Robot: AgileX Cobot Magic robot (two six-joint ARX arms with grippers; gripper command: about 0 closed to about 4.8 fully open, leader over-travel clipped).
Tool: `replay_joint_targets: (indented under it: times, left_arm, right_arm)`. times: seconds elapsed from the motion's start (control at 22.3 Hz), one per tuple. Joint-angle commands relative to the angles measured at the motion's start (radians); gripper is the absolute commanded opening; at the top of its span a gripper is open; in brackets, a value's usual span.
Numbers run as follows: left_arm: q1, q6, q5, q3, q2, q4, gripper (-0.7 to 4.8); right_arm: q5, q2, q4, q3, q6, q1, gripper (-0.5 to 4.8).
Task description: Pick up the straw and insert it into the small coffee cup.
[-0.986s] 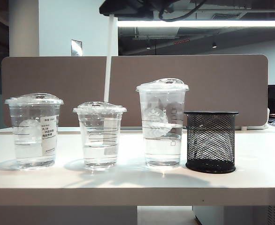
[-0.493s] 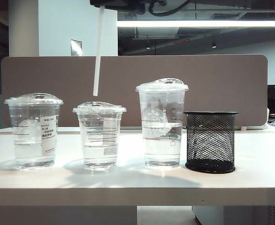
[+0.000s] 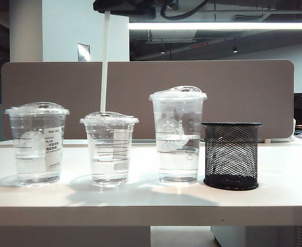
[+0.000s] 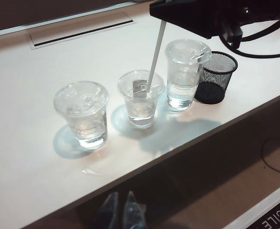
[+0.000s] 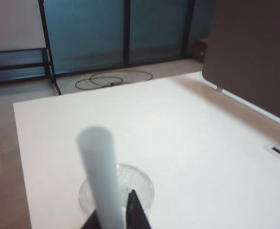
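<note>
The straw (image 3: 105, 62), long, thin and white, hangs almost upright from my right gripper (image 3: 108, 10), which is shut on its upper end at the top of the exterior view. Its lower tip sits at the domed lid of the small coffee cup (image 3: 110, 149), the middle and shortest of three clear cups. The left wrist view shows the straw (image 4: 155, 55) slanting down onto that cup's (image 4: 140, 100) lid. In the right wrist view the straw (image 5: 99, 171) is blurred between the fingers (image 5: 112, 210), with the lid (image 5: 140, 186) below. My left gripper (image 4: 122, 210) hangs higher than the table top, shut and empty.
A wider cup with a text label (image 3: 37, 144) stands left of the small cup, and the tallest cup (image 3: 178, 136) stands to its right. A black mesh pen holder (image 3: 231, 154) is furthest right. A grey partition (image 3: 218, 92) runs behind the table. A scrap of clear plastic (image 4: 92, 171) lies near the front edge.
My right gripper carried the straw to the left, staying over the small cup. The straw's tip lifted, then came down to the lid.
</note>
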Motion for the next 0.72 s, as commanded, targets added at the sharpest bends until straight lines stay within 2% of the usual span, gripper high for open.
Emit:
replay_joint_targets:
  times: [0.04, 0.72]
  left_arm:
    - [-0.001, 0.001, 0.0, 0.002, 0.001, 0.007, 0.22]
    - [-0.001, 0.002, -0.001, 0.002, 0.001, 0.008, 0.22]
  right_arm:
    - [0.016, 0.004, -0.023, 0.005, 0.002, 0.001, 0.49]
    - [0.016, 0.023, -0.022, 0.015, 0.002, 0.001, 0.49]
